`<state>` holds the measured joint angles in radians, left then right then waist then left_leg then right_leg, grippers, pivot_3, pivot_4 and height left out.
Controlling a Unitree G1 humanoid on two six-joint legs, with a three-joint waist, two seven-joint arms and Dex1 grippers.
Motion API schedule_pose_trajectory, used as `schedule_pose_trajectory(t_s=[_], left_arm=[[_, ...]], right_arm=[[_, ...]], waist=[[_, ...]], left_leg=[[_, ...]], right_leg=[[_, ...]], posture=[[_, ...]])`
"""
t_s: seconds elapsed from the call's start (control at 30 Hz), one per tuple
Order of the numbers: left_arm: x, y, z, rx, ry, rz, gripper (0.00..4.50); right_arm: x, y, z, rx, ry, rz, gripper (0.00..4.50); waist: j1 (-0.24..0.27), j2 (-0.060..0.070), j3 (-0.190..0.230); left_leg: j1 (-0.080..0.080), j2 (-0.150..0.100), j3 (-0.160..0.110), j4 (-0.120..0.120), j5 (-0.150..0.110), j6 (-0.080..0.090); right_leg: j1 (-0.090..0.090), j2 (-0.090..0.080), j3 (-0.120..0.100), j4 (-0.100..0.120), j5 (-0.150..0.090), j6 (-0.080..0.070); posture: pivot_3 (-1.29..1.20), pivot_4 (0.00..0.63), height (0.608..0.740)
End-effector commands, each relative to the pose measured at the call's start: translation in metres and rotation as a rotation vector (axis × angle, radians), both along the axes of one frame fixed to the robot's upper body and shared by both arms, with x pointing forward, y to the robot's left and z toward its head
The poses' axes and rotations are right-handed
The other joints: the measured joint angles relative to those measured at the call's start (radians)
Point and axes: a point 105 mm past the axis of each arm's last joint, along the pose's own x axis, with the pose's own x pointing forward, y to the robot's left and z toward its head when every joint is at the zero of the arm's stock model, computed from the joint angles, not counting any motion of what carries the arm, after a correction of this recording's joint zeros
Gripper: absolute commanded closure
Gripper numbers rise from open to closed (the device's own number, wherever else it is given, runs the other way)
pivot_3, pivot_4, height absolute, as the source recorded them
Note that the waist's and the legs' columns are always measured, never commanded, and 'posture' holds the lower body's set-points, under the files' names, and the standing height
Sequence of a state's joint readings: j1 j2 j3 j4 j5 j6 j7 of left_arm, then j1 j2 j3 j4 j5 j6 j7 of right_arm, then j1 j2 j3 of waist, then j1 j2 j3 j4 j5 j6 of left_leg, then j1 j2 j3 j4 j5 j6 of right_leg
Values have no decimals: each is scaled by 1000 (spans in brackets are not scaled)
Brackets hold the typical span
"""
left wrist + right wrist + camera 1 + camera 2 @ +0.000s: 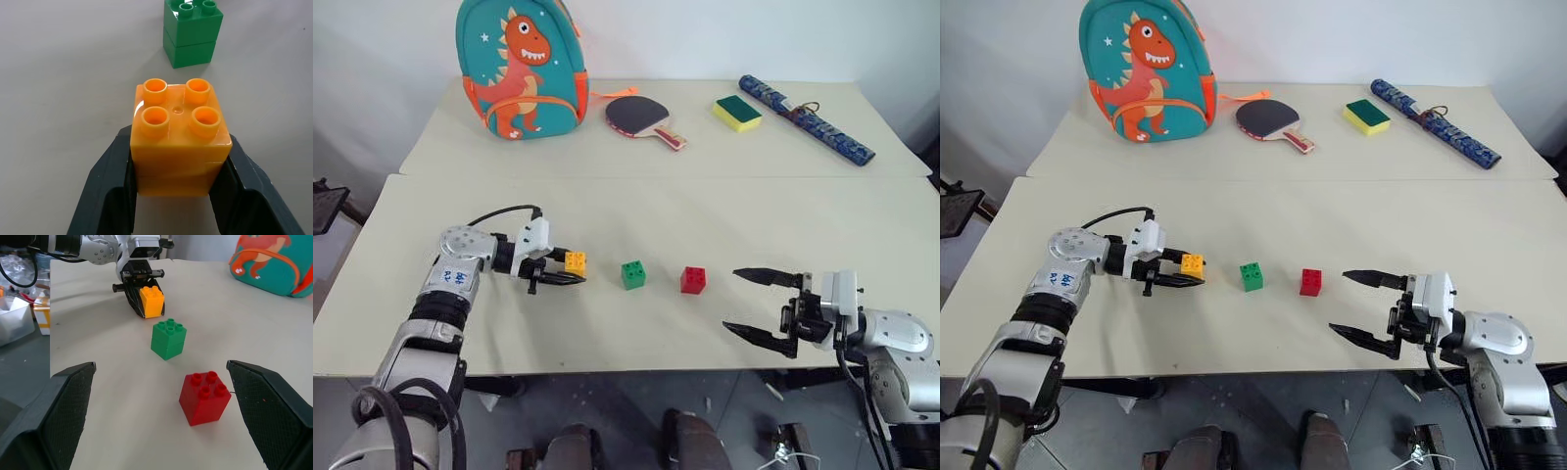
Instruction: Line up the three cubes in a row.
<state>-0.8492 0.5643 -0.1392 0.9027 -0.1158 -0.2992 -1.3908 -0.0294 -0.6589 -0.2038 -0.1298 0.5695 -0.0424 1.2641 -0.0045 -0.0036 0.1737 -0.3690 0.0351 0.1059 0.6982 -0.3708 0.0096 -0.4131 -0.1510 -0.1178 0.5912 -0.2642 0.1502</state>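
Our left gripper (570, 271) is clamped on the yellow-orange cube (576, 261), its two black fingers (110, 181) pressed against the block's opposite sides, studs facing up. We hold this cube at the left end of the near table (636, 215), low over the tabletop; we cannot tell whether its underside touches the surface. Just to its right sits the green cube (633, 274), and a little further right the red cube (693, 280), both resting on the table with small gaps between them, so the three blocks lie roughly along one left-to-right line. Our right gripper (759, 305) hangs at the near right, its fingers spread wide apart with nothing between them, pointing left toward the red cube and apart from it. On the far table (705, 157) we see a dinosaur backpack (521, 67) at the left, a table-tennis paddle (641, 118), a yellow-and-green sponge (737, 112) and a dark patterned tube (806, 119) at the right.
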Motion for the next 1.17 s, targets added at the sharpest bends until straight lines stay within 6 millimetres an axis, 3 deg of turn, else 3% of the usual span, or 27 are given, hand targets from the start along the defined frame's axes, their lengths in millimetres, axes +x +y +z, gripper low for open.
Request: schedule_pose_trajectory(t_s=[0.03,0.33,0.53,0.63,0.83,1.0,1.17], left_arm=[[-1,-2,-4,7,15,-29,2975],[0,4,-8,-7,35,-8,2975],[1,12,-1,-38,17,25,1096],[-9,36,10,-57,-20,31,190],[-33,78,49,-152,-105,132,190],[-49,95,74,-182,-154,259,190],[-59,115,72,-135,-177,374,190]], right_arm=[[-7,0,9,5,-51,-28,0],[-3,1,6,13,-42,-31,0],[-1,4,7,14,-33,1,0],[1,4,9,6,-32,27,0],[7,-3,25,-38,-32,99,0],[15,-18,43,-131,-29,132,0],[20,-23,50,-187,-18,148,0]], waist=[[3,0,0],[4,0,0],[4,0,0],[-1,0,0],[-17,0,0],[-6,0,0],[2,0,0]], left_leg=[[0,0,0,1,0,0],[1,0,0,3,0,1],[1,0,0,4,0,1],[1,0,0,3,0,1],[0,1,-1,3,0,1],[1,2,-3,4,0,1],[1,2,-2,4,-1,1]], right_leg=[[0,0,0,0,0,0],[2,0,1,1,0,0],[2,-1,1,1,0,0],[1,-1,1,1,0,0],[0,-1,1,3,0,0],[1,-1,1,4,0,0],[1,-1,1,4,0,0]], posture=[[0,150,740],[0,150,740],[0,150,740],[0,150,740],[0,150,740],[0,150,740],[0,150,740]])
